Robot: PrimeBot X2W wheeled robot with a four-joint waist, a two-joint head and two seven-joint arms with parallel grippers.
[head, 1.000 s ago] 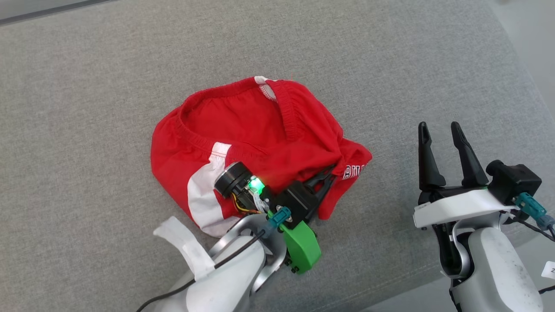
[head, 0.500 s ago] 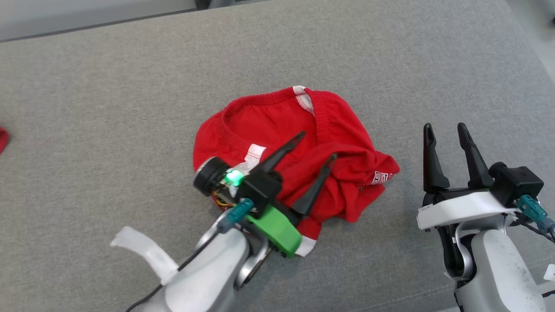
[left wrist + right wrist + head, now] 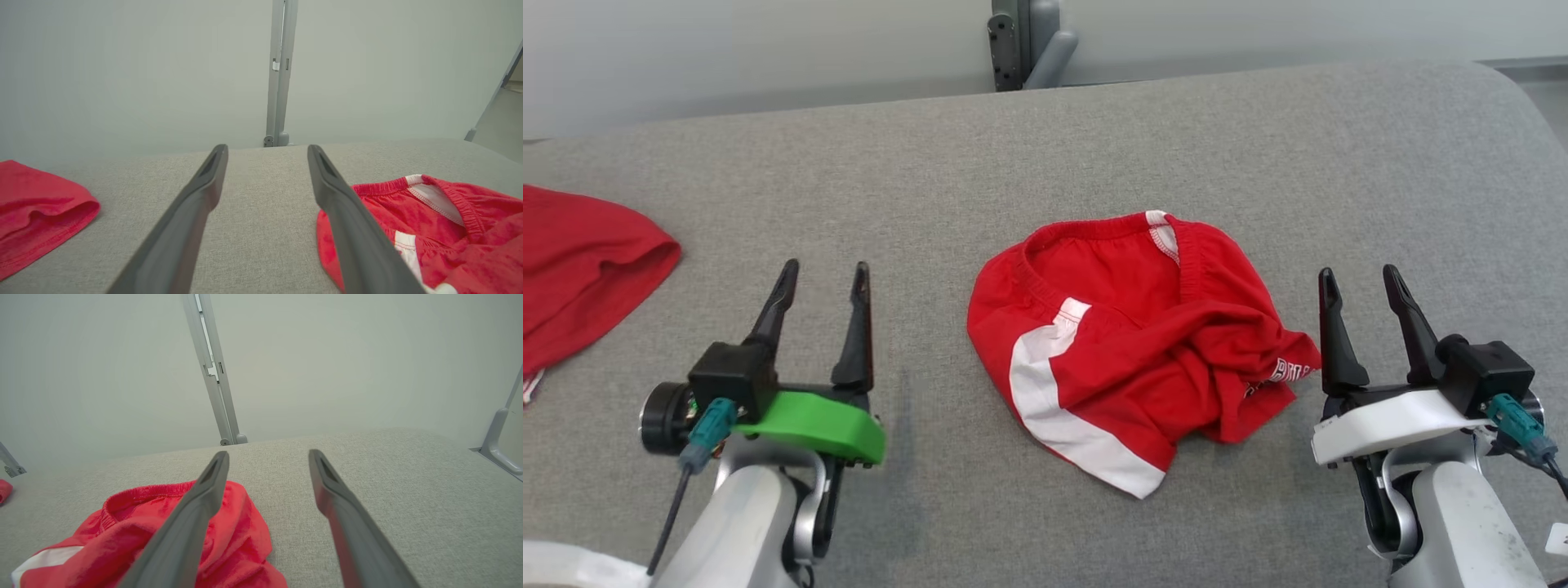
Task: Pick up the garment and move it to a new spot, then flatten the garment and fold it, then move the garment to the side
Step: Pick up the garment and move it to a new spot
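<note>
Lying just beside right claw [image 3: 1357,274] — crumpled garment [image 3: 1143,351].

The garment [image 3: 1143,335] is bright red with a broad white stripe and white lettering; the tabletop [image 3: 915,171] is flecked grey. The left pincer [image 3: 825,269] is black on a green mount, the right pincer [image 3: 1360,273] black on a white one.

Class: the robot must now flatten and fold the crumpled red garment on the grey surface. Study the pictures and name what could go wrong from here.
1. The red garment lies bunched, its right side in overlapping folds; a pinch by the open right gripper may take several layers, so it might not spread flat.
2. A second red cloth lies left of the open left gripper; it could be grabbed by mistake.
</note>
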